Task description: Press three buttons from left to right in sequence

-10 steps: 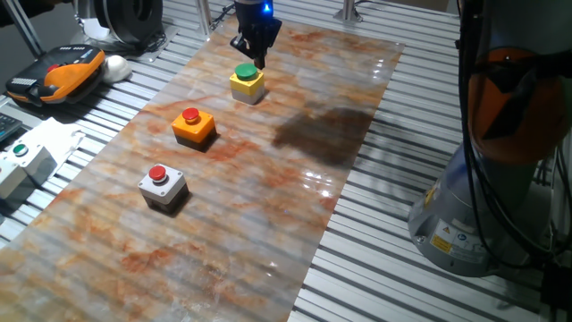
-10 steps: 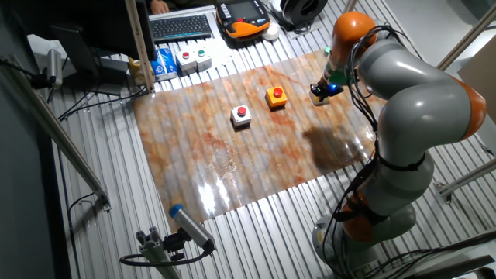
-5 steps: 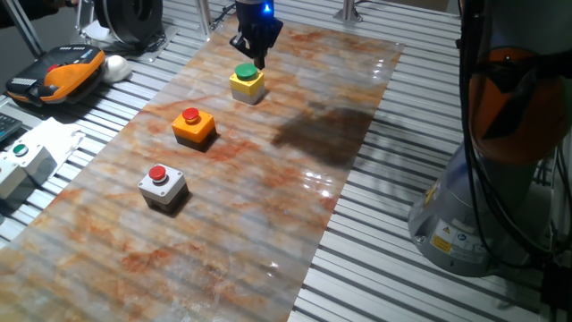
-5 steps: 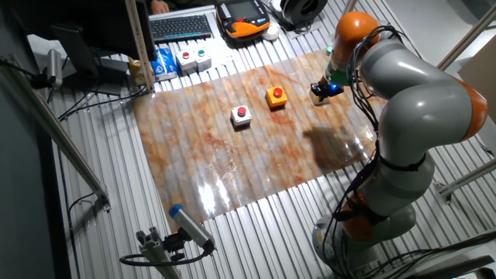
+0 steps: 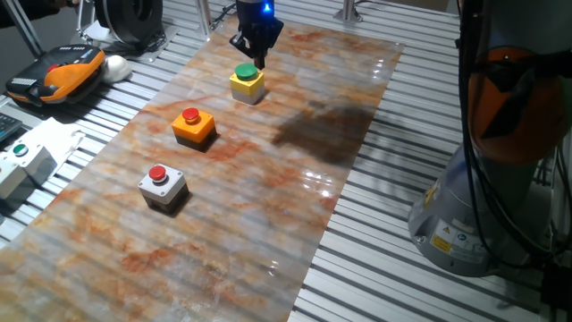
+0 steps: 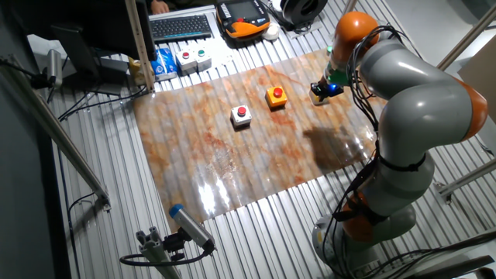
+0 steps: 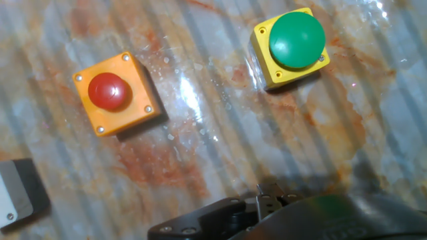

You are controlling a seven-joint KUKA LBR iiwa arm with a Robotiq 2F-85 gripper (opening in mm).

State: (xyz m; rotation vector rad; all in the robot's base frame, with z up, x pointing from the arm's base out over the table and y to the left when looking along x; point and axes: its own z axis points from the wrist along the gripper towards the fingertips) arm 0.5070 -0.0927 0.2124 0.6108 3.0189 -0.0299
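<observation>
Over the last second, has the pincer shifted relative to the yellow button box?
No. In one fixed view the pincer sits just above the green cap of the yellow button box, at the same spot as before; the other fixed view agrees.

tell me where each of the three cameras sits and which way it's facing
One fixed view: low at the mat's end, looking along the button row toward the tool over the yellow button box; arm base at right.
The other fixed view: high up, looking down across the mat; whole arm shows.
Hand view: on the hand, looking down; dark tool parts at bottom.
All three share the orange button box.
</observation>
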